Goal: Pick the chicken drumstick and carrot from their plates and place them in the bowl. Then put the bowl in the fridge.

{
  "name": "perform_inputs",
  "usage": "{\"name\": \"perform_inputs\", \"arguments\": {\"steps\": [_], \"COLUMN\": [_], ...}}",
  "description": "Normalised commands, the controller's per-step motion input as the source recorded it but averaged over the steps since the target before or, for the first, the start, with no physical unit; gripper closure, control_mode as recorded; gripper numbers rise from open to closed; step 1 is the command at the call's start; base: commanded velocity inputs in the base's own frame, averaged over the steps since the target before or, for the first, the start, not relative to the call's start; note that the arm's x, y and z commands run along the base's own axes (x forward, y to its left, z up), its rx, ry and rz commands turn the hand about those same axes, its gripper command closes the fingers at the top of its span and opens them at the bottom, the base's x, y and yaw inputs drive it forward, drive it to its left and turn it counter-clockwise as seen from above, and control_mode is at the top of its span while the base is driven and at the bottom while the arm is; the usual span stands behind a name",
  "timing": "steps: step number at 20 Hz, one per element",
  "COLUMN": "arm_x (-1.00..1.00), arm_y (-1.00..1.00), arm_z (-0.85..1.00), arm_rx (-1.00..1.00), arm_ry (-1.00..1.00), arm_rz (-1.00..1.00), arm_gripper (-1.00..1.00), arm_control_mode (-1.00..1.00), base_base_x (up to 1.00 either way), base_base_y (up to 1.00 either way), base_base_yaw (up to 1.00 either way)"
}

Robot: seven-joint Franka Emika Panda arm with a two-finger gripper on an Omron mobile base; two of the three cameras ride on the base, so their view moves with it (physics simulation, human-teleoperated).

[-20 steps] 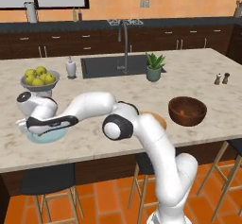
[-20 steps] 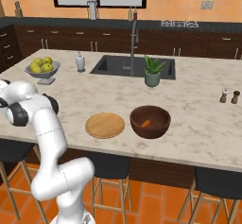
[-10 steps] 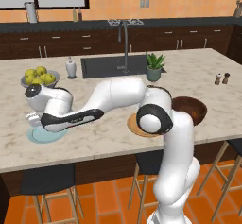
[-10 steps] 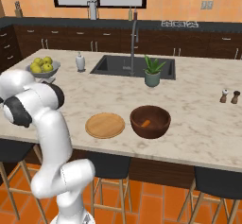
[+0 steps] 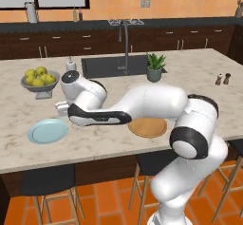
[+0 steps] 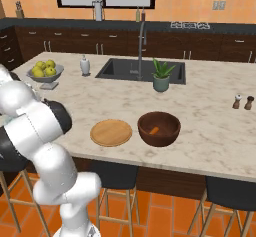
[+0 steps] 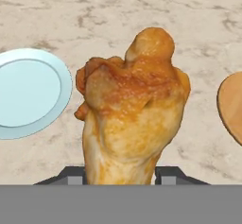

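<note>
Hand view: gripper (image 7: 121, 176) pinches the drumstick (image 7: 130, 109) low; it looks light, lumpy, greasy, so grip its thick middle.

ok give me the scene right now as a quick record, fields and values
gripper: shut on the chicken drumstick, held above the counter
blue plate: bare, on the counter left of the arm
wooden plate: bare, beside the bowl
bowl: on the counter near its front edge, carrot inside
fruit bowl: grey, holds yellow-green fruits, behind the blue plate
sink: in the counter, potted plant at its front right corner
task state: carrot in the bowl, drumstick not yet in
</note>
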Motion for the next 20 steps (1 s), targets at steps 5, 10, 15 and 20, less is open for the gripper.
{"name": "perform_inputs", "arguments": {"steps": [5, 10, 15, 20], "arm_x": [0.00, 0.00, 0.03, 0.00], "arm_y": [-1.00, -1.00, -1.00, -1.00], "arm_z": [0.20, 0.02, 0.04, 0.17], "arm_rx": [-0.02, 0.00, 0.00, 0.00], "arm_ry": [0.14, 0.23, 0.12, 0.09], "arm_rz": [-0.03, -0.08, -0.11, -0.07], "arm_gripper": [1.00, 1.00, 1.00, 1.00], "arm_control_mode": [-1.00, -1.00, -1.00, -1.00], "base_base_x": [0.00, 0.00, 0.00, 0.00], "base_base_y": [0.00, 0.00, 0.00, 0.00], "base_base_yaw": [0.00, 0.00, 0.00, 0.00]}}
